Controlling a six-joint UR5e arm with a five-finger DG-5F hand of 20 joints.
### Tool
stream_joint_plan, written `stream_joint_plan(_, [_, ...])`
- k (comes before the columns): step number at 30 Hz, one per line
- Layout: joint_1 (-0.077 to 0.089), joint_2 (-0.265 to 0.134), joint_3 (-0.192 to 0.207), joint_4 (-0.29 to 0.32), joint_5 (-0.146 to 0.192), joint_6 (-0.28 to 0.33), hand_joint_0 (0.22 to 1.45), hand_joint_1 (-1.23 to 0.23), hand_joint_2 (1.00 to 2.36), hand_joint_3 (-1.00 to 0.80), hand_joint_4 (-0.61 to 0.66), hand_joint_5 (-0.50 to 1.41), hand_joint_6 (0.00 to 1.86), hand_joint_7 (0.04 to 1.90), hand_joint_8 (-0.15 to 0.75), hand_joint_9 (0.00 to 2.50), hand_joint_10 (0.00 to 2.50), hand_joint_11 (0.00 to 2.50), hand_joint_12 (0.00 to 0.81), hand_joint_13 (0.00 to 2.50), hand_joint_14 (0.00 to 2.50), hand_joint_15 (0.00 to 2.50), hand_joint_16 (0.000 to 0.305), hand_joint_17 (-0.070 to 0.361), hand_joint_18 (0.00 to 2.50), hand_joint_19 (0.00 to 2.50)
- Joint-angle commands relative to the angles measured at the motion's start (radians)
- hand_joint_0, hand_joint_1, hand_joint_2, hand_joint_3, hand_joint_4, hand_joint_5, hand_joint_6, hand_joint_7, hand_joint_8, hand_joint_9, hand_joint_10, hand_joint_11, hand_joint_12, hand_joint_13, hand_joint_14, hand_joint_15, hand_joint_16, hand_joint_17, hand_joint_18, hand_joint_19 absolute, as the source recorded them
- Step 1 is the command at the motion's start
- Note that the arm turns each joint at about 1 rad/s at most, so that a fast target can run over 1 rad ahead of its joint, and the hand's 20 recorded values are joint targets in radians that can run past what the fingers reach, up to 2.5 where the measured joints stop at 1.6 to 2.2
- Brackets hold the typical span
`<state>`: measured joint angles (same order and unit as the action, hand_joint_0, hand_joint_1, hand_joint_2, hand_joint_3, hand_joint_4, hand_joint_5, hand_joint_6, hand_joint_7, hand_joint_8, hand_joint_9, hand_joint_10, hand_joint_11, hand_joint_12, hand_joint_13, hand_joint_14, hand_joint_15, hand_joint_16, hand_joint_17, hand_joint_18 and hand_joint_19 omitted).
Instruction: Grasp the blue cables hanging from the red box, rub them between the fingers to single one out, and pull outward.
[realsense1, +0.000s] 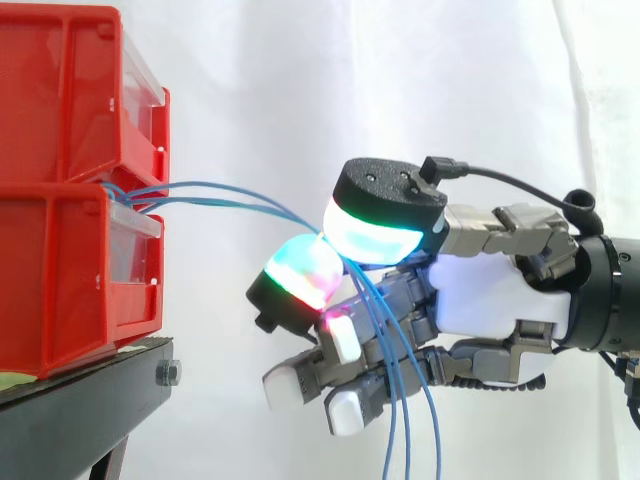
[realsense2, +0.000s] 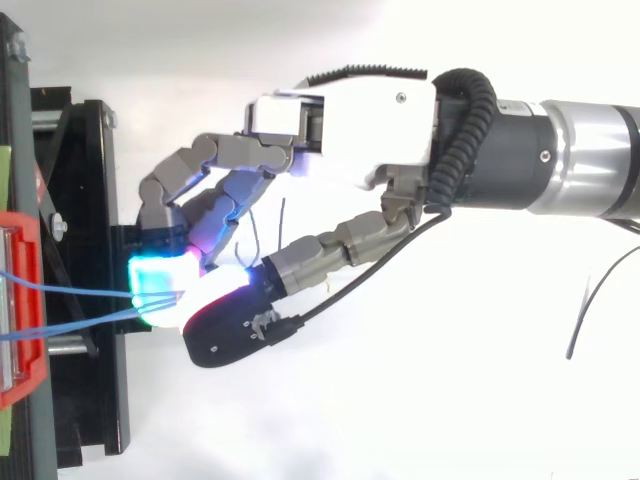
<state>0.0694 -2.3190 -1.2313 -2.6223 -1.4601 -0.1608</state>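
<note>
Several thin blue cables (realsense1: 230, 195) run from the gap between the two stacked red boxes (realsense1: 60, 190) rightward into my hand (realsense1: 480, 295). Two glowing fingertips (realsense1: 370, 235) pinch the cables between them, and the loose ends hang down past the palm (realsense1: 410, 420). In the top view the cables (realsense2: 70, 300) stretch from the red box (realsense2: 20, 300) to the pinching pads (realsense2: 165, 290). The hand (realsense2: 350, 120) is to the right of the boxes, apart from them, and its other fingers curl below the pinch.
The red boxes sit on a black stand (realsense1: 90, 390) at the left. A white curtain hangs behind everything. The arm (realsense2: 560, 150) comes in from the right.
</note>
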Motion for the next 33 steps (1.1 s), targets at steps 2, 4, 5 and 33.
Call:
stream_joint_plan(2, [0.0,0.013,0.001,-0.01,0.001,0.0,0.65,-0.83,1.02,-0.13,0.1,-0.14,0.93,1.17,0.371,0.9,0.01,0.71,0.417,0.74,0.01,0.42,0.058,0.13,0.81,0.49])
stream_joint_plan(4, [0.0,0.015,0.001,-0.015,0.001,0.0,0.66,-0.84,1.02,-0.16,0.08,-0.15,0.94,1.14,0.366,0.89,0.01,0.73,0.411,0.74,0.01,0.42,0.057,0.128,0.81,0.48])
stream_joint_plan(5, [0.0,0.016,0.001,-0.019,0.001,0.0,0.67,-0.84,1.02,-0.18,0.08,-0.16,0.94,1.12,0.362,0.88,0.01,0.72,0.411,0.73,0.01,0.42,0.056,0.127,0.81,0.49])
stream_joint_plan(33, [0.0,0.015,0.001,-0.025,0.001,0.001,0.54,-0.83,1.0,-0.5,0.24,-0.16,0.91,1.02,0.37,0.87,0.01,0.73,0.417,0.73,0.01,0.44,0.059,0.133,0.82,0.52])
